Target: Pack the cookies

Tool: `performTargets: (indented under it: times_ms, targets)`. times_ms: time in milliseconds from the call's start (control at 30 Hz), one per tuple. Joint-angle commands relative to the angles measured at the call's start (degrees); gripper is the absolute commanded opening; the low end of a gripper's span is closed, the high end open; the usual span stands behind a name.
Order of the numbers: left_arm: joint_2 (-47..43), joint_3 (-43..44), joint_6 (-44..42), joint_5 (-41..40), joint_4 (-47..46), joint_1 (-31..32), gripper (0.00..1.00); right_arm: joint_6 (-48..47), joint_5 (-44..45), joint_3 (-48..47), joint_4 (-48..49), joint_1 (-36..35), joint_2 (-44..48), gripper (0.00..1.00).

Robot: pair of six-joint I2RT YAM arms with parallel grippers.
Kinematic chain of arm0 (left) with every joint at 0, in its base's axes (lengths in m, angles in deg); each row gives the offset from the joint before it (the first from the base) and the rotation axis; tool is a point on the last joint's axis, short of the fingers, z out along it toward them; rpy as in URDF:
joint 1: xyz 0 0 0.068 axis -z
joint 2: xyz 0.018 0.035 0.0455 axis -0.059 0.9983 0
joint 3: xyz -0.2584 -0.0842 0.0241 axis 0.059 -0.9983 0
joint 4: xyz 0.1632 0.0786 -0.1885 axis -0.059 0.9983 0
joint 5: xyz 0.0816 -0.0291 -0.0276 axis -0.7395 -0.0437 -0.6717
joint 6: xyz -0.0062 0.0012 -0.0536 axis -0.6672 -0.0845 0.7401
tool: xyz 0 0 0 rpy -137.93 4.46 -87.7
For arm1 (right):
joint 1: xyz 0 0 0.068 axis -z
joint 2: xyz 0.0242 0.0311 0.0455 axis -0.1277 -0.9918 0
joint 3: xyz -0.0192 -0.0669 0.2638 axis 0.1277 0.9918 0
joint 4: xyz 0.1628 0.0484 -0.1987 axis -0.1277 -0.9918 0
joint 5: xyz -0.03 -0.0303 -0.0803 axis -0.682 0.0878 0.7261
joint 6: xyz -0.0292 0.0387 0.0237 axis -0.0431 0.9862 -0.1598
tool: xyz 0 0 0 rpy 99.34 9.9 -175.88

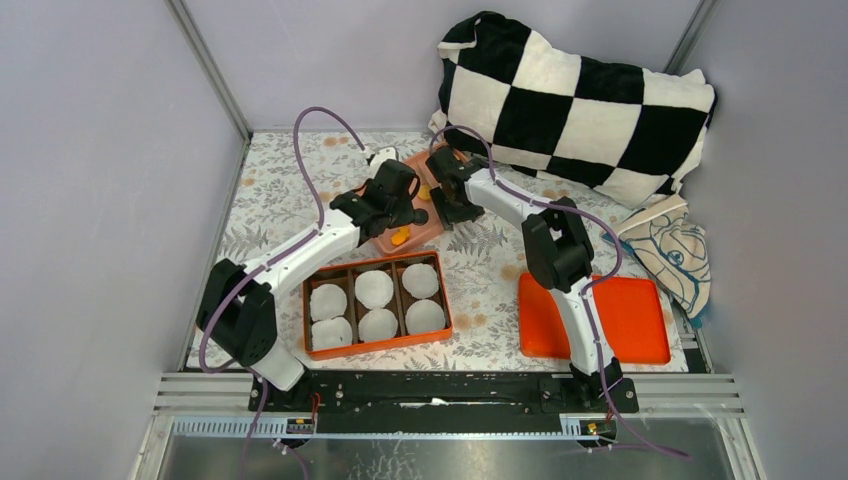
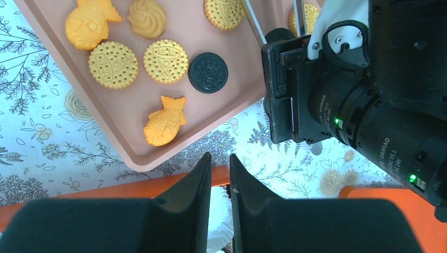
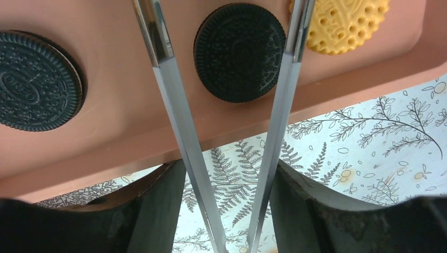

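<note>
Two arms: both reach into the pink tray (image 2: 226, 105) at mid-table, so I have little room between the wrists there.
Left wall: close beside the left arm's elbow, with a strip of floral table cover (image 1: 270, 200) showing between them.
Orange box (image 1: 376, 345): at the near edge, with six compartments and a white paper liner (image 1: 328, 300) in each.
Left gripper (image 2: 220, 171): fingers are drawn almost together with only a slit between them. It grips nothing and hangs just past the tray's near rim.
Cookies (image 2: 165, 61): lying flat in the tray. I see round pale yellow biscuits, two fish shapes, a swirl and dark sandwich cookies (image 3: 240, 50).
Right gripper (image 3: 226, 179): part open around metal tongs (image 3: 174, 105), whose arms stand either side of one dark cookie. I cannot tell whether they touch it.
Hidden: from above, both wrists cover much of the tray. The tong tips are cut off in the right wrist view.
Right side: an orange lid (image 1: 640, 320) lies flat beside the right arm, with a checkered pillow (image 1: 580, 100) behind.
</note>
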Motion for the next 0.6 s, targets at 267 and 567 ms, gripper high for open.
performTargets:
  times_ms: [267, 567]
  targets:
    - [2.4, -1.3, 0.0, 2.8, -1.8, -0.2, 0.23, 2.0, -2.8, -2.5, -0.5, 0.2, -1.5, 0.6]
    - [2.5, -1.4, -0.3, 3.2, -1.8, -0.2, 0.22, 3.2, -1.1, 3.5, 0.9, 0.2, 4.3, 0.39]
